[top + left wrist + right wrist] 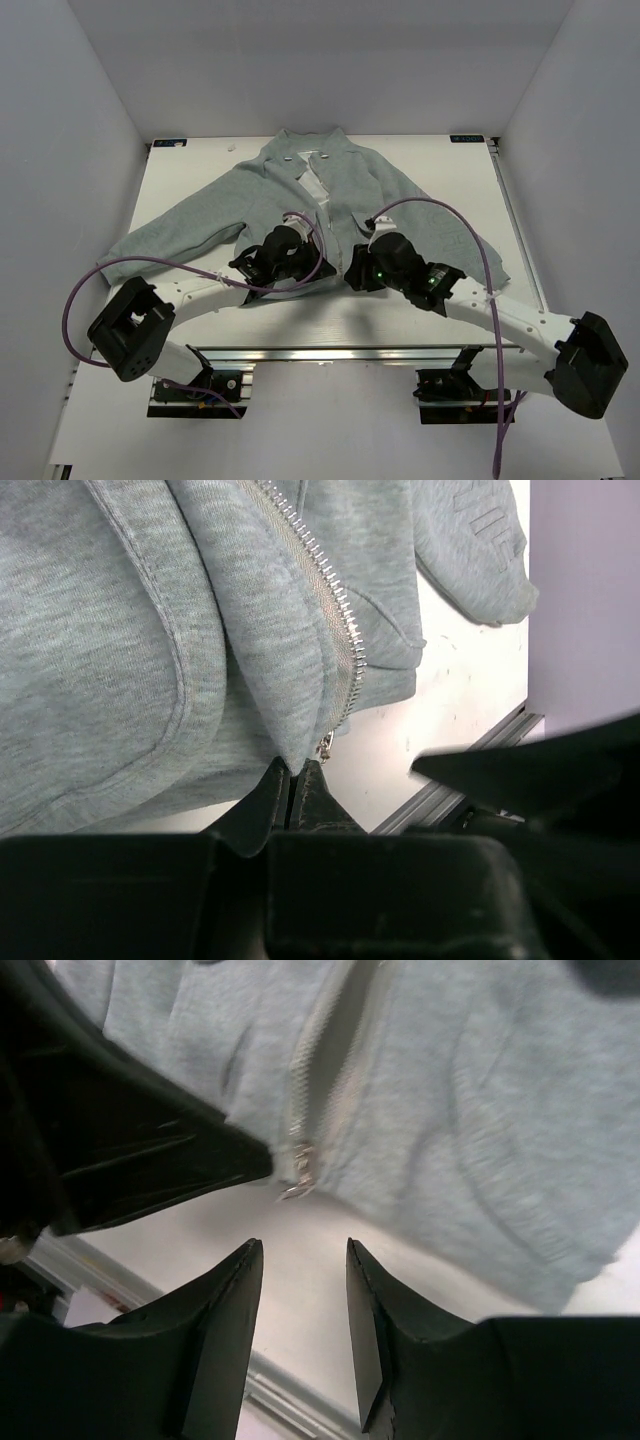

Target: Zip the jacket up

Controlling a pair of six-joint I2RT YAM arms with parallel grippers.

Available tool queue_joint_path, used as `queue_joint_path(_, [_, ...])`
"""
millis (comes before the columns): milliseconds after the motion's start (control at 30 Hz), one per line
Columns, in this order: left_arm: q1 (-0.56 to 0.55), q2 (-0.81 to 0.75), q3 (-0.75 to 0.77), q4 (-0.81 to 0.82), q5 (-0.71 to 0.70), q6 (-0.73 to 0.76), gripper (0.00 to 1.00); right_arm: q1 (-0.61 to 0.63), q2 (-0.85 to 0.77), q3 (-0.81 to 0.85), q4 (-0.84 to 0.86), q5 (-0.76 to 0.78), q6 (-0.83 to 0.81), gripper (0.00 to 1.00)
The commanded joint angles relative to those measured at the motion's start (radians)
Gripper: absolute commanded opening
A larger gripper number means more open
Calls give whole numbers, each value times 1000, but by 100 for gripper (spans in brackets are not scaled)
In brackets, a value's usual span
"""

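Left wrist view: the jacket (pixel 120 630), lying on the bench (pixel 440 680), is pinched at its hem by the clenched left hand (pixel 297 772), the zipper slider (pixel 297 1172) is seen just ahead of the released right hand (pixel 300 1260), and should next be gripped and drawn collarward.

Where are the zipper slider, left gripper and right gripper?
zipper slider (pixel 299 1160), right wrist view, its metal body.
left gripper (pixel 294 768), left wrist view, between fingertips pinching jacket hem (pixel 282 730).
right gripper (pixel 303 1250), right wrist view, between its parted fingertips.

White arms (pixel 205 293), black joints (pixel 130 330), purple cables (pixel 67 318), black right hand (pixel 300 1248).
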Motion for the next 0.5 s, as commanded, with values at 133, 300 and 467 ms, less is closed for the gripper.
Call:
queue_joint_path(133, [-29, -13, 15, -34, -1, -11, 0, 148, 64, 14, -15, 220, 158, 44])
queue_joint_path(300, [-33, -21, 21, -47, -17, -12, 0, 186, 135, 33, -7, 318, 264, 45])
queue_joint_path(467, [-40, -25, 16, -44, -30, -24, 0, 205, 164, 24, 65, 351, 294, 45])
